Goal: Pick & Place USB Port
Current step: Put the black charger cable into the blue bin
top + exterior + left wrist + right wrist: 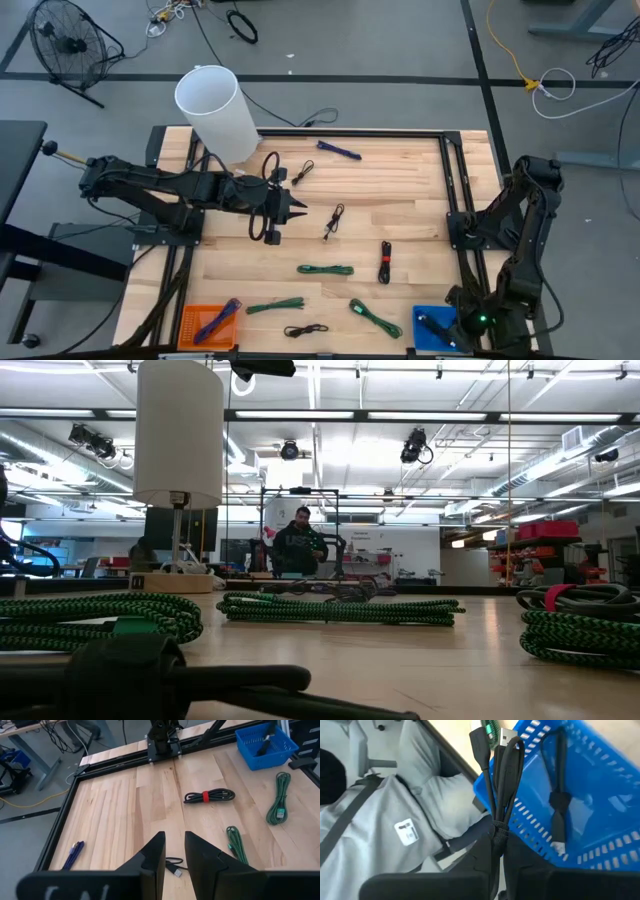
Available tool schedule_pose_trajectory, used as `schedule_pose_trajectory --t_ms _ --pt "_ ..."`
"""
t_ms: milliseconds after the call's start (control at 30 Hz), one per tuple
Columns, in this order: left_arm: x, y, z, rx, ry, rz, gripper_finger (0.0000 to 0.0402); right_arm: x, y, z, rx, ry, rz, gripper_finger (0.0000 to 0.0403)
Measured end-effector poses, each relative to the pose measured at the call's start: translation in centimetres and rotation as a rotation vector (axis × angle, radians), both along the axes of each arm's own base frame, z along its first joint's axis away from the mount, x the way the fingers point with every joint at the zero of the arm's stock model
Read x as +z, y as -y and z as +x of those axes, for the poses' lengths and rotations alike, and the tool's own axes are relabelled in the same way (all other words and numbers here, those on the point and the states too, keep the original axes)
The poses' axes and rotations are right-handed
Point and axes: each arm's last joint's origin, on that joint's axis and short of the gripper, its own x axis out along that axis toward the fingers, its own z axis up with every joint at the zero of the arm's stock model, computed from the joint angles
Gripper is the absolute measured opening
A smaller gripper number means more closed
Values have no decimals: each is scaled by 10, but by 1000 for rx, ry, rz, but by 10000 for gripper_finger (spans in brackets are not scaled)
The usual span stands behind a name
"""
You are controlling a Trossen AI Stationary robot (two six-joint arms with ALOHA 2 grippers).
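My left gripper (pixel 175 851) is open with a narrow gap and hovers over the middle of the table (pixel 296 210). A small black USB cable (pixel 333 220) lies just ahead of it, its plug (pixel 175 868) showing between the fingers. My right gripper (pixel 496 851) is at the table's near right corner (pixel 447 325), shut on a bundled black cable (pixel 502 775) beside the blue basket (pixel 600 795). Another black cable (pixel 557 812) lies inside that basket. My right gripper pinches the bundled black cable between its two fingers, just below the bundle's tied waist (pixel 496 831). The cable is lifted clear. Its loops and plugs (pixel 507 737) stick out beyond the fingertips, over the blue basket's near rim.
Coiled cables lie scattered on the wood: purple (pixel 340 150), black (pixel 300 172), black with a red tie (pixel 385 262), green ones (pixel 325 269) (pixel 275 306) (pixel 375 316), black (pixel 305 329). An orange basket (pixel 195 325) holds a purple cable. A white cylinder (pixel 215 110) stands far left.
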Motion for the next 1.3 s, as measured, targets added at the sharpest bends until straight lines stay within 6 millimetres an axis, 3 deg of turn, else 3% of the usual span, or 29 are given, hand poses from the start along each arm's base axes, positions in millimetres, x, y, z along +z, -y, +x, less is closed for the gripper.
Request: schedule_pose_trajectory --t_ms 267,633,1300 --pt "0 0 0 -1 -1 2 78 -2 -2 0 -20 -23 11 16" --pt "0 0 0 -1 -1 2 78 -3 0 0 -32 -36 -4 68" --pt "0 0 0 -1 -2 3 78 -7 8 1 -46 -82 -85 72"
